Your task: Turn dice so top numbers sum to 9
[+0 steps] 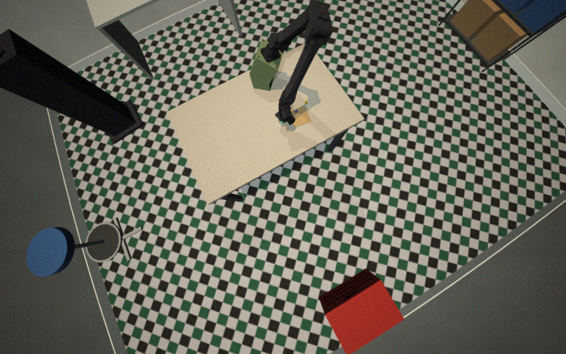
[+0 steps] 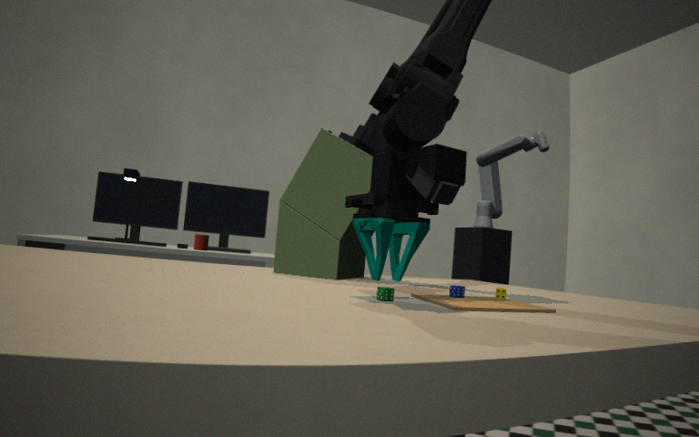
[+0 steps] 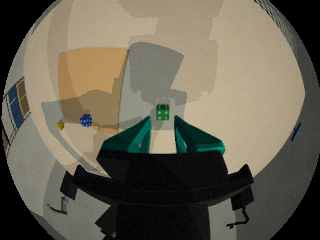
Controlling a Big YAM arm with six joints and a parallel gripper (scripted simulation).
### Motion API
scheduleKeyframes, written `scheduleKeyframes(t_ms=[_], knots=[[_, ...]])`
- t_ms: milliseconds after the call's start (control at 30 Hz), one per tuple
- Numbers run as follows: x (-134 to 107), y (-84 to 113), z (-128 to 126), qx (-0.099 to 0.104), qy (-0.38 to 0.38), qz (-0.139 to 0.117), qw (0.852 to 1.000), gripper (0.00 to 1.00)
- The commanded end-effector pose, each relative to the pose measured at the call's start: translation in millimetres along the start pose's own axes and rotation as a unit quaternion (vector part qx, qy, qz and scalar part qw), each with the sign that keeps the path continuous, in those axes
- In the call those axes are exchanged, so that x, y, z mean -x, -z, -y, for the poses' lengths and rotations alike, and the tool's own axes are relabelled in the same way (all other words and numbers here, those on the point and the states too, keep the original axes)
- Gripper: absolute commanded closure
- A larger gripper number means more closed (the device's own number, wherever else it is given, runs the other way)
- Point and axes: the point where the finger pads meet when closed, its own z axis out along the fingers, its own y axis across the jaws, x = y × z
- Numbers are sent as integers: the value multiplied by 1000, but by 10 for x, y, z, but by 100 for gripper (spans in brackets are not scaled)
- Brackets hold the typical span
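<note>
The orange mat [image 1: 303, 119] [image 2: 515, 306] [image 3: 92, 70] lies flat on the table. The green dice [image 2: 385, 293] [image 3: 162, 111] rests on the table beside the mat, off it. The blue dice [image 1: 296, 111] [image 2: 457, 291] [image 3: 86, 120] is at the mat's edge nearest the arm base; whether it is fully on is unclear. The yellow dice [image 1: 306, 102] [image 2: 500, 293] [image 3: 60, 125] sits off the mat, past its corner. My gripper [image 2: 387, 279] [image 3: 162, 120] is partly open and empty, pointing down, above and slightly behind the green dice. The top numbers are too small to read surely.
The green arm mount [image 1: 264, 71] [image 2: 314, 227] stands on the table [image 1: 217, 133] behind the gripper. The mat and blue dice are to the gripper's left in the wrist view. The arm's shadow falls across the green dice and part of the mat.
</note>
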Motion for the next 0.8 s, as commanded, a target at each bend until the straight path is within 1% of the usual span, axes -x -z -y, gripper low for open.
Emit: scheduleKeyframes(t_ms=[0, 767], knots=[[99, -1, 27, -4, -1, 10, 1000, 70], [99, -6, 29, -3, -2, 6, 1000, 70]])
